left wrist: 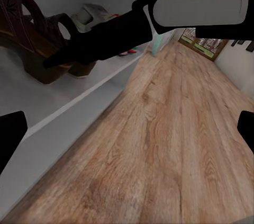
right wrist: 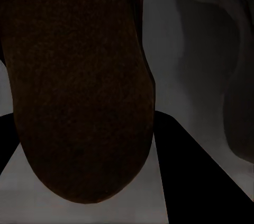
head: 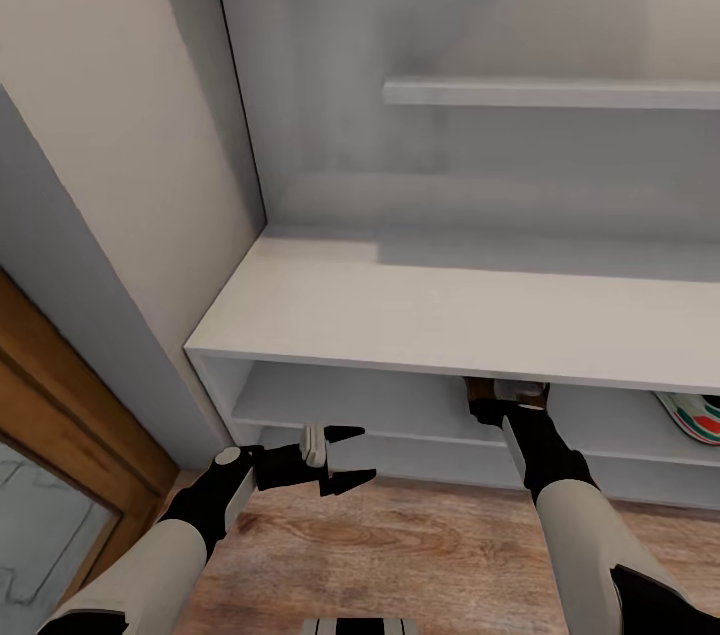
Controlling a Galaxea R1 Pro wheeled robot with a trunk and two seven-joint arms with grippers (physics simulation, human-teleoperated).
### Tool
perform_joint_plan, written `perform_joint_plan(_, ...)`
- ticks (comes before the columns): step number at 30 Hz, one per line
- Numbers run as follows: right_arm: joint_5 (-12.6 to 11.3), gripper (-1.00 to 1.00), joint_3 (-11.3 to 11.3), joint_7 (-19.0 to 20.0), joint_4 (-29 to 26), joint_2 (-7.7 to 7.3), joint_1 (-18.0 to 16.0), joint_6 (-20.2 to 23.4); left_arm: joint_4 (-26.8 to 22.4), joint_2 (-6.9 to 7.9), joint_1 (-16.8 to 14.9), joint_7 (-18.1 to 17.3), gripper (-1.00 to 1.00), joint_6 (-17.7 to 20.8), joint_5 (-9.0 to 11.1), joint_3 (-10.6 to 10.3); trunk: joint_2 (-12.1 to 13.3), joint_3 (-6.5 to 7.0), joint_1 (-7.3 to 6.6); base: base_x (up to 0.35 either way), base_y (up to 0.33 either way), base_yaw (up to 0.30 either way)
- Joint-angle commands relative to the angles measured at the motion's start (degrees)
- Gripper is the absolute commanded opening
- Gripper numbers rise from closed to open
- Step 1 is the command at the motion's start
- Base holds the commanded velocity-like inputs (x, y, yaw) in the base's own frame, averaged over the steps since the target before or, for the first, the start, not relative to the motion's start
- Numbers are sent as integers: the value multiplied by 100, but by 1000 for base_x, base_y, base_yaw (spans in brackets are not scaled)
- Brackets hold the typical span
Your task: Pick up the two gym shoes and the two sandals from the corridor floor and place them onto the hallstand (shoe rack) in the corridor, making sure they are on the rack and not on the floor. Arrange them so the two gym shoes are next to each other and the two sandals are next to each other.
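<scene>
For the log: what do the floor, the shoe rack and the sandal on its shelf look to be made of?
Floor: wood planks or wood-look laminate, going by the brown grain and plank seams, low sheen.
Shoe rack: smooth painted or laminated board, matt pale grey-white with no grain.
Sandal: seemingly leather, with a dark reddish-brown strap and a thick brown sole; the render leaves this open.

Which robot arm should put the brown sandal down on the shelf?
The right. Its gripper already reaches under the pale grey-white hallstand top, holding the brown leather sandal at the shelf. The left gripper hangs open and empty over the wood floor.
</scene>
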Motion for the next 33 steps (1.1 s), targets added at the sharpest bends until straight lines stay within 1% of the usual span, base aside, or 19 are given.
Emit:
perform_joint_plan(1, 18, -100, -30, 17, -10, 4, -3, 26, 5, 1, -3, -7, 100, -42, 21, -8, -2, -5, -1, 0, 0, 0)
perform_joint_plan(2, 18, 100, -31, 18, -10, 3, -3, 26, 6, 1, -3, -7, 100, -42, 21, -7, -2, -5, -1, 0, 0, 0)
perform_joint_plan(22, 18, 100, -39, 21, -10, 2, -3, 26, 5, 1, -3, -7, 100, -42, 21, -5, -2, -5, -1, -6, 0, 0)
perform_joint_plan(33, 18, 100, -38, 21, -10, 3, -3, 26, 5, 1, -3, -7, 100, -43, 21, -5, -2, -5, -1, -310, 0, 0)
